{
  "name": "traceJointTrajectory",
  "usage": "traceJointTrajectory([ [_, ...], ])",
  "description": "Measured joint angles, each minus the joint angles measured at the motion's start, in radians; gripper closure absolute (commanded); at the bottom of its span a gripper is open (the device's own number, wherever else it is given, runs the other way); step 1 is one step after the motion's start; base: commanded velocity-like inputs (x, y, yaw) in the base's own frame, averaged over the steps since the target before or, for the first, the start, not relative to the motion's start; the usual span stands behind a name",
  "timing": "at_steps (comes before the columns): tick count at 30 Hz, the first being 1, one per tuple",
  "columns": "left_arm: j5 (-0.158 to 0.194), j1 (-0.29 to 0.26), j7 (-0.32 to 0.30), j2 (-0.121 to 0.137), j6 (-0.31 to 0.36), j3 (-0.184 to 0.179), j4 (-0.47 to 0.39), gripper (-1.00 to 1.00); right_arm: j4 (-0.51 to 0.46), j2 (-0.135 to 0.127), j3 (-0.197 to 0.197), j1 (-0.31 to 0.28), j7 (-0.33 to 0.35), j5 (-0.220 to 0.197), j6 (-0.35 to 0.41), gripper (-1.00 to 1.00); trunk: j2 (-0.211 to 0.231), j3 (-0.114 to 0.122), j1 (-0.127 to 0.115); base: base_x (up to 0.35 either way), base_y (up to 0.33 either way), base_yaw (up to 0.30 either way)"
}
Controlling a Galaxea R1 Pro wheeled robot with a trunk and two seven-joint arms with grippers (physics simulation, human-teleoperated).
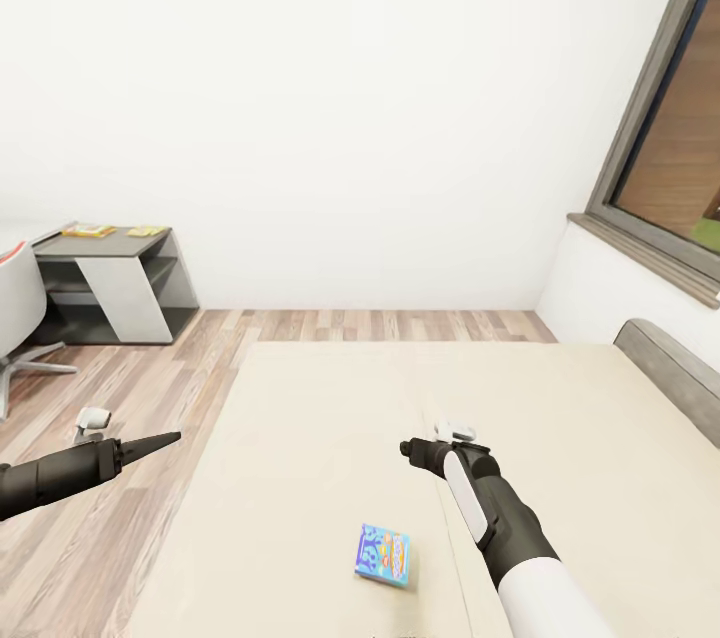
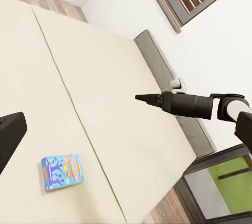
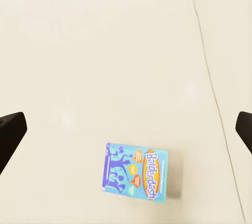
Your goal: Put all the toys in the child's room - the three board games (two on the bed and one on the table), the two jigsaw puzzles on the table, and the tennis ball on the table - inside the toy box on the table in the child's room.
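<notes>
A blue board game (image 1: 383,555) with cartoon print lies flat on the beige bed (image 1: 330,438), near its front. My right gripper (image 1: 405,448) hovers open over the mattress a little beyond the box. In the right wrist view its fingers (image 3: 10,129) stand wide apart, and the board game (image 3: 135,175) lies below the gap, untouched. Over the wood floor beside the bed, my left gripper (image 1: 165,440) is open and empty. The left wrist view takes in the board game (image 2: 62,172) and the right gripper (image 2: 140,98). The table (image 1: 110,243) stands far left with two flat colourful things (image 1: 88,230) on it, too small to name. The toy box is out of view.
A white swivel chair (image 1: 15,308) stands by the table at the left edge. The grey headboard (image 1: 670,368) runs along the bed's right side under a grey-framed window (image 1: 680,148). Wood-plank floor (image 1: 90,538) lies between bed and table.
</notes>
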Motion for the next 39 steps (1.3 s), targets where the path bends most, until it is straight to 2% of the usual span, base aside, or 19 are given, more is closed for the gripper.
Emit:
traceJointTrajectory([
  [28,0.006,0.0,-0.005,0.0,-0.001,-0.001,-0.001,-1.0,-0.006,0.0,0.0,0.0,0.018,0.0,0.001,-1.0,0.0,-0.046,0.0,0.0,0.0,0.0],
  [31,0.009,0.001,-0.029,0.0,-0.001,-0.001,-0.007,-1.0,-0.007,0.001,0.0,0.0,0.018,0.0,0.001,-1.0,0.0,-0.051,0.0,0.0,0.0,0.0],
  [33,0.011,0.003,-0.103,0.0,0.0,-0.002,-0.026,-1.0,-0.007,0.001,0.0,0.0,0.019,0.0,0.001,-1.0,0.0,-0.054,0.0,0.0,0.0,0.0],
  [35,0.012,0.006,-0.142,0.0,-0.001,-0.002,-0.044,-1.0,-0.008,0.001,0.0,0.0,0.02,-0.001,0.001,-1.0,0.0,-0.058,0.0,0.0,0.0,0.0],
  [39,0.013,0.009,-0.143,0.0,-0.004,-0.003,-0.062,-1.0,-0.009,0.0,0.0,0.0,0.02,-0.001,0.001,-1.0,0.0,-0.064,0.0,0.0,0.0,0.0],
])
